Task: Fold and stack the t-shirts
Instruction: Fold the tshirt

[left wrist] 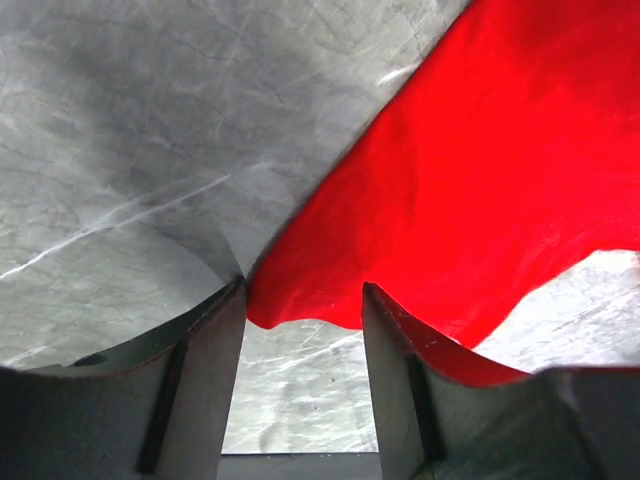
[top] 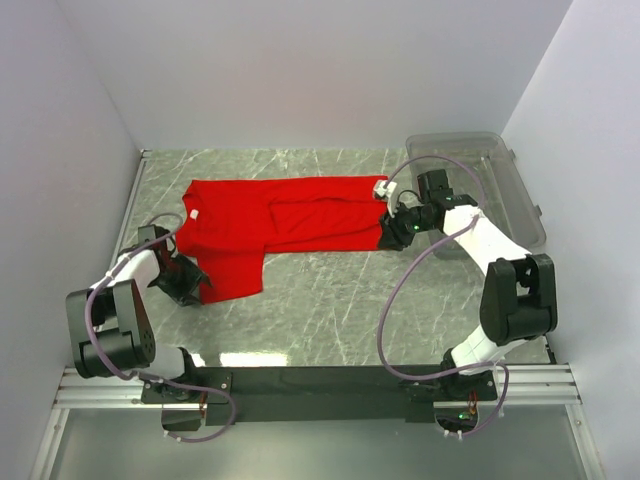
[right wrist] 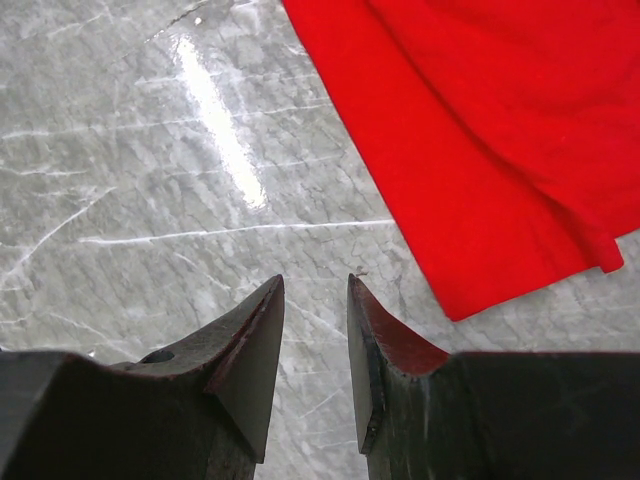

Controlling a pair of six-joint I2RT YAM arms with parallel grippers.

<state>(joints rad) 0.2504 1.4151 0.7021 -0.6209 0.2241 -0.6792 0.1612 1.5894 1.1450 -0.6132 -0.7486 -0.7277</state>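
Note:
The red t-shirt (top: 270,225) lies partly folded on the marble table, its white neck label (top: 192,213) at the left. My left gripper (top: 192,285) is low at the shirt's near-left corner. In the left wrist view its jaws (left wrist: 303,305) are open, and the red hem (left wrist: 450,200) lies between the fingertips. My right gripper (top: 393,232) is at the shirt's right edge. In the right wrist view it (right wrist: 315,295) is open by a narrow gap and empty over bare table, with the shirt's corner (right wrist: 480,150) up to the right.
A clear plastic bin (top: 500,185) stands at the back right, just behind the right arm. White walls close in the table on the left, back and right. Bare marble (top: 330,300) lies in front of the shirt.

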